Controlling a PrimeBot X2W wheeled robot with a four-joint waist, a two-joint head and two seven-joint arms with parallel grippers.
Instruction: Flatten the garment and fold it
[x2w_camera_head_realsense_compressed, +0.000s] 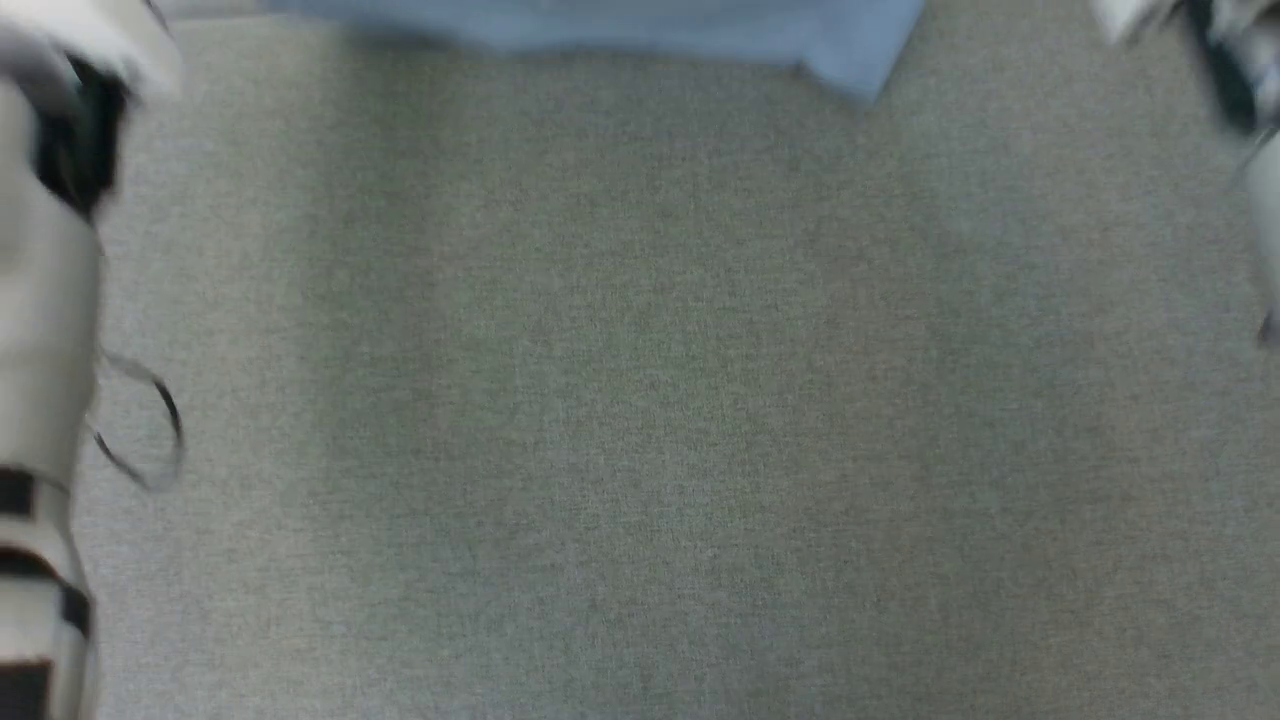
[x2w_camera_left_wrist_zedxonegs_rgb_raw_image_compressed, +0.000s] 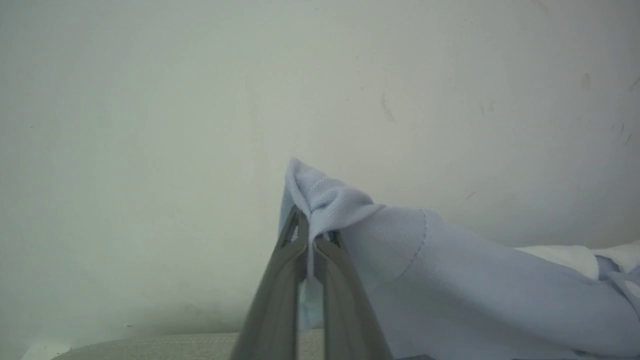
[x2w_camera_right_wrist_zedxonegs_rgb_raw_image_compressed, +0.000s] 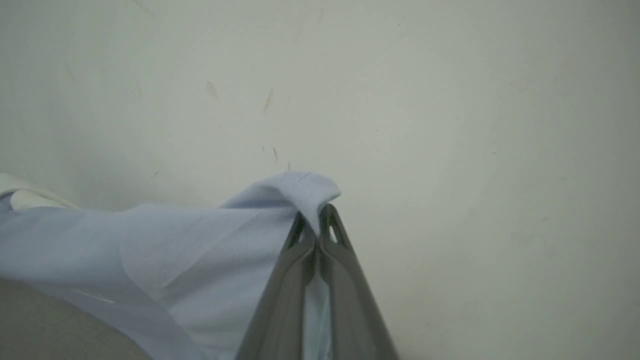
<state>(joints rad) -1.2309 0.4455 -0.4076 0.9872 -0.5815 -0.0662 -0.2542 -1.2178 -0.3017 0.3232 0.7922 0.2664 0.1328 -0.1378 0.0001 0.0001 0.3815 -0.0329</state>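
left end effector (x2w_camera_left_wrist_zedxonegs_rgb_raw_image_compressed: 309, 246) clamped on garment (x2w_camera_left_wrist_zedxonegs_rgb_raw_image_compressed: 475, 295) corner | right end effector (x2w_camera_right_wrist_zedxonegs_rgb_raw_image_compressed: 318, 234) likewise | garment stretches left-right between them, at desk (x2w_camera_head_realsense_compressed: 640, 400) far side

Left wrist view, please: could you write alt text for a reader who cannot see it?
The left gripper is shut on a bunched fold of a light blue polo shirt, which trails to the right with white collar showing at the edge. Behind is a pale, scuffed wall.
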